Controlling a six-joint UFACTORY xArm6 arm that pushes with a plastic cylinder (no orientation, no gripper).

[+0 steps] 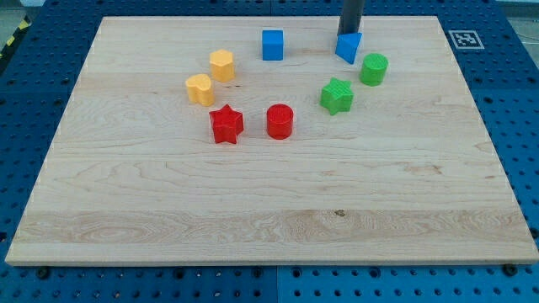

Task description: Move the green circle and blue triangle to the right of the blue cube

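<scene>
The blue cube (272,45) sits near the view's top, a little left of centre. The blue triangle (348,47) lies to its right, near the top edge. The green circle (374,69) stands just below and right of the triangle. My tip (349,34) comes down from the view's top and meets the top edge of the blue triangle, touching or nearly touching it. The rod's lower end is partly hidden behind the triangle.
A green star (337,96) lies below the triangle. A red circle (280,121) and a red star (226,124) sit near the middle. Two yellow blocks (221,65) (200,88) lie at the left. The wooden board (269,210) ends at blue pegboard.
</scene>
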